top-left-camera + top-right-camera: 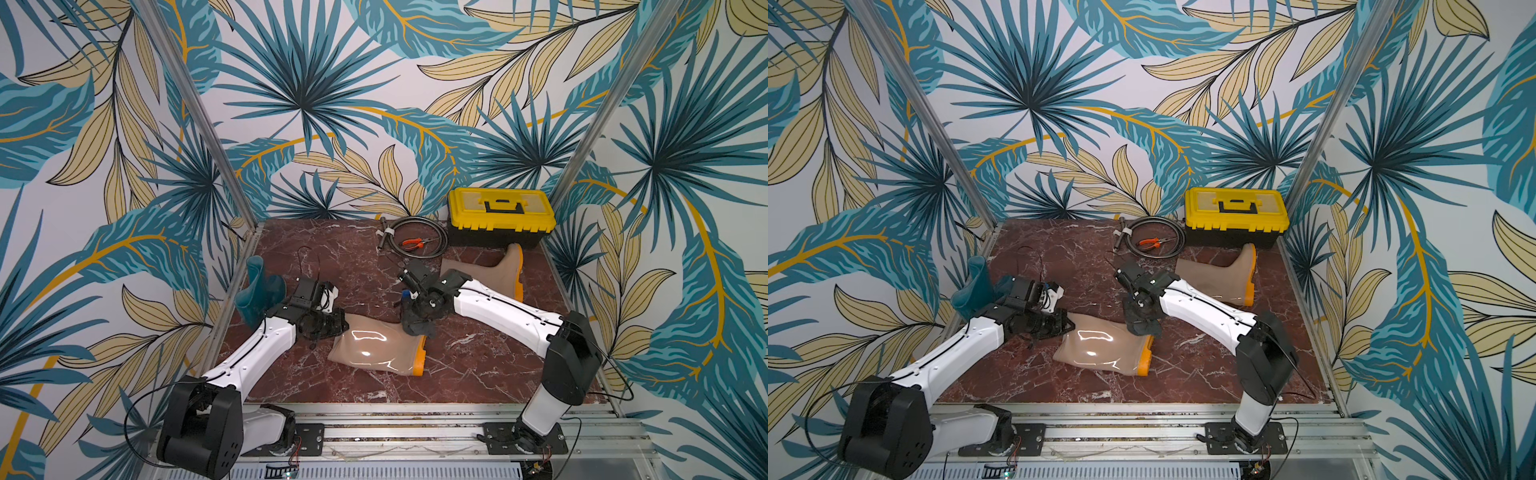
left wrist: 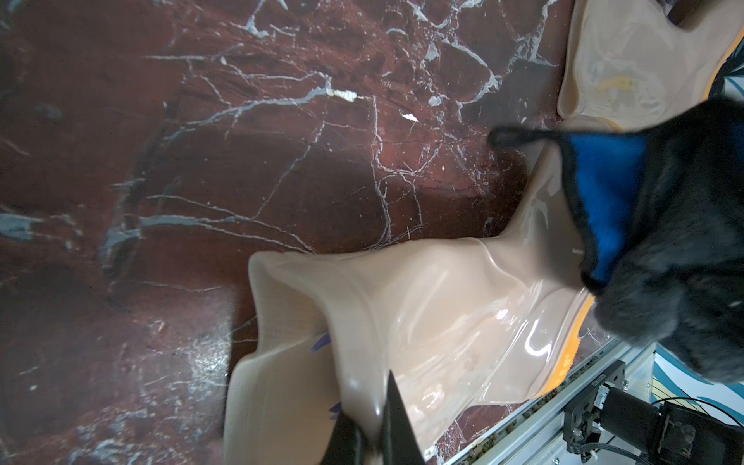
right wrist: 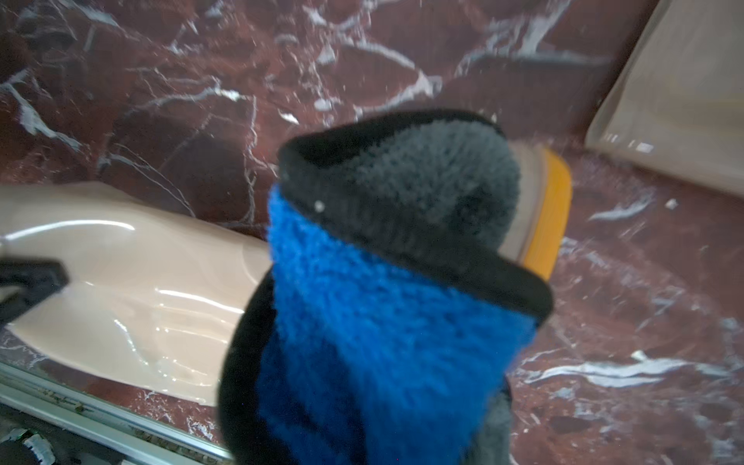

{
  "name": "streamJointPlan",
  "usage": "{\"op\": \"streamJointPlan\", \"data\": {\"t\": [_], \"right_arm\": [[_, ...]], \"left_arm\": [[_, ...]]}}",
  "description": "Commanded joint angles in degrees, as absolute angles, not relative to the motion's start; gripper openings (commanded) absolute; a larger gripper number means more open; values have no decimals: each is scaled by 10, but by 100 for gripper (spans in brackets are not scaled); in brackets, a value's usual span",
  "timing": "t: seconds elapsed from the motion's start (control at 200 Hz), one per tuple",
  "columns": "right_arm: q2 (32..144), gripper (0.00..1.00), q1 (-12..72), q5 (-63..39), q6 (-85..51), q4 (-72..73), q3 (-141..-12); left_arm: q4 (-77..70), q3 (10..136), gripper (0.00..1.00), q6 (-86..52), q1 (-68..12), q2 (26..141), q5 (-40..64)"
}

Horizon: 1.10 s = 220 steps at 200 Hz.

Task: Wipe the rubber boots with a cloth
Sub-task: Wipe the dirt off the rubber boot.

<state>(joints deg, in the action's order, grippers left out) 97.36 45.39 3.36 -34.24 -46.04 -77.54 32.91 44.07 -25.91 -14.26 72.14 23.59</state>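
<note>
Note the red-brown table: a smooth, marbled surface veined in white. At its far right corner you find a boxy toolbox with a yellow lid and a black base.

Just near of the toolbox the far beige boot lies on its side, and the right arm crosses over its shaft. The near beige boot lies at centre, glossy and creased, with its orange sole to the right. The teal boot leans at the left edge, partly behind the left arm.

A coiled black cable lies left of the toolbox, ringing orange-handled pliers.

The cloth is fleecy charcoal with a blue face and a black hem. It hangs at the near beige boot's foot end.

The right gripper is clamped on the cloth. The left gripper pinches the near beige boot's shaft rim.
</note>
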Motion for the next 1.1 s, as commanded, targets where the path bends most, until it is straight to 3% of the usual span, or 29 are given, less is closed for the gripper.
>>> {"op": "streamJointPlan", "data": {"t": [0.0,0.17,0.28,0.561,0.756,0.921,1.096], "right_arm": [[929,0,508,-7,-428,-398,-688],[902,0,589,2,-497,-391,-645],[896,0,590,25,-468,-405,-658],[994,0,437,71,-289,-495,-813],[1018,0,424,56,-296,-505,-834],[968,0,486,15,-366,-440,-727],[944,0,575,6,-430,-437,-699]], "left_arm": [[323,446,0,-259,-141,729,223],[323,448,0,-258,-141,731,218],[323,450,0,-257,-141,732,221],[324,443,0,-263,-141,721,233],[324,435,0,-265,-141,708,234],[324,438,0,-260,-139,712,234],[324,434,0,-259,-132,702,230]]}}
